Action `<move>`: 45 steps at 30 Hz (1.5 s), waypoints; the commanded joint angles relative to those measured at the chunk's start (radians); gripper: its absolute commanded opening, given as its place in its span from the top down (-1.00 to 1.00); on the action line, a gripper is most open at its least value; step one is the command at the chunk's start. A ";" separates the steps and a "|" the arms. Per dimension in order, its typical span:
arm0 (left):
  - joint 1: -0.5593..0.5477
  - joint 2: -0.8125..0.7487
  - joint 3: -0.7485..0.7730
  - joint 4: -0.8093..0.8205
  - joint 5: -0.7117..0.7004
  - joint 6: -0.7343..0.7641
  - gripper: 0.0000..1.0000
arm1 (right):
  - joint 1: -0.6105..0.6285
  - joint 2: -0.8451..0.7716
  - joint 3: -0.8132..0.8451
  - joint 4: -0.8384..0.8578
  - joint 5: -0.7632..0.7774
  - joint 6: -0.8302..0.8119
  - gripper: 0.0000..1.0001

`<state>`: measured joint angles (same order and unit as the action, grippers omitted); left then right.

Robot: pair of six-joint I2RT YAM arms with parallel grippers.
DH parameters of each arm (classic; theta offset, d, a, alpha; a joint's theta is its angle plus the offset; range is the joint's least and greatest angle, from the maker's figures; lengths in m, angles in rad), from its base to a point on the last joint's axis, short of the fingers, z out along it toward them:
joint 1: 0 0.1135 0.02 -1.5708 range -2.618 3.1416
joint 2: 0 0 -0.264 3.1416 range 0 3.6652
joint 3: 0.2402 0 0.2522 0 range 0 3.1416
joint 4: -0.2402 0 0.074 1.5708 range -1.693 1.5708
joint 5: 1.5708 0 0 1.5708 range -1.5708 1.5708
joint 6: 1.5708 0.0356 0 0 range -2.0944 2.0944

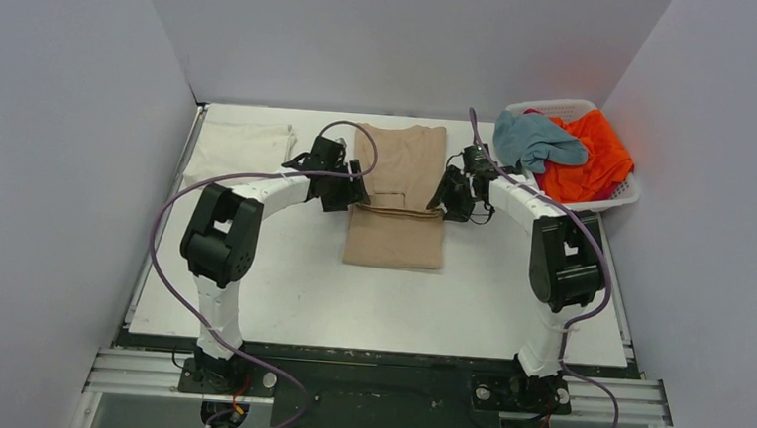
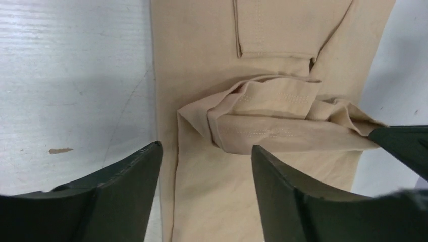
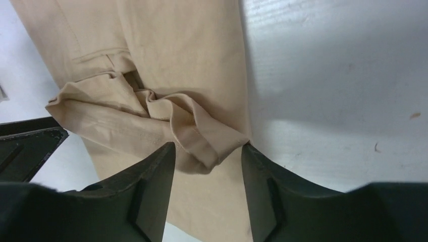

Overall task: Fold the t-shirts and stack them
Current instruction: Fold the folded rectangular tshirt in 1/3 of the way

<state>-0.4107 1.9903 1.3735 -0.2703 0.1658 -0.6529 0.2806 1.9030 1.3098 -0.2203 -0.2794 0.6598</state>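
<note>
left wrist: tan tee (image 2: 262, 50), edges off-frame

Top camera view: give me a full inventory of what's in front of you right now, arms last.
tan t-shirt: one, tan, table centre, partly folded
cream-white t-shirt: one, cream-white, folded, far-left corner
grey-blue t-shirt: one, grey-blue, draped over basket's left side
orange t-shirt: one, bright orange, in basket
basket: one, white, far-right corner
table: one, white
left gripper: one, black, open, at tan t-shirt's left edge
right gripper: one, black, open, at its right edge
</note>
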 commanded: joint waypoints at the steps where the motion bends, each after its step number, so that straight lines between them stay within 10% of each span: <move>1: 0.025 -0.053 0.045 -0.025 0.005 0.005 -0.64 | -0.016 -0.039 0.046 0.011 -0.009 -0.001 -0.14; 6: 0.029 -0.200 -0.033 -0.016 -0.025 -0.005 -0.69 | -0.013 -0.145 -0.050 0.007 0.011 0.006 -0.61; 15: 0.027 -0.426 -0.336 -0.029 -0.021 -0.038 -0.76 | 0.097 -0.276 -0.166 -0.025 -0.035 -0.097 -0.61; 34: 0.007 -0.659 -0.605 -0.033 0.001 -0.117 -0.83 | 0.110 0.286 0.646 -0.226 0.109 -0.163 -0.58; 45: -0.060 -0.471 -0.519 0.057 -0.005 -0.136 -0.83 | 0.105 -0.375 -0.198 -0.117 0.232 0.003 -0.58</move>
<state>-0.4397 1.4551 0.7830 -0.2867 0.1650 -0.7769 0.3824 1.7458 1.3590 -0.3630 -0.0990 0.5499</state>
